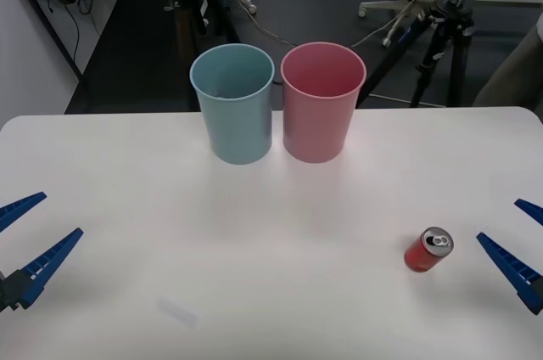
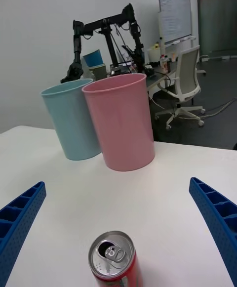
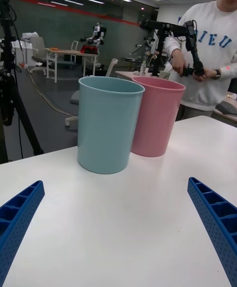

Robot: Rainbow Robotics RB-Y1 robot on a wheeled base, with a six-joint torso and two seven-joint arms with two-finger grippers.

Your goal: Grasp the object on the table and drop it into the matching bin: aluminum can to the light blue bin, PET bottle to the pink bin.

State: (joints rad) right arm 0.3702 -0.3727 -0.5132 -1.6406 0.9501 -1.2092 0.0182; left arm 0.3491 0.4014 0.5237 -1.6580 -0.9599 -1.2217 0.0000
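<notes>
Nothing is held yet: my right gripper (image 1: 519,245) hangs with jaws apart just beside the aluminum can (image 1: 428,250), which stands on the desk (image 1: 110,173) near my right edge. Next I should close in around it, then carry it to the light blue bin (image 1: 233,103) (not the pink bin (image 1: 321,101) touching it). My left gripper (image 1: 21,245) waits wide open, well apart. The right wrist view shows the pull-tab squarely between my fingers.

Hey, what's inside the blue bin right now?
The blue bin looks empty from the front view: bare inner wall shows. Its bottom is hidden by the rim.
</notes>
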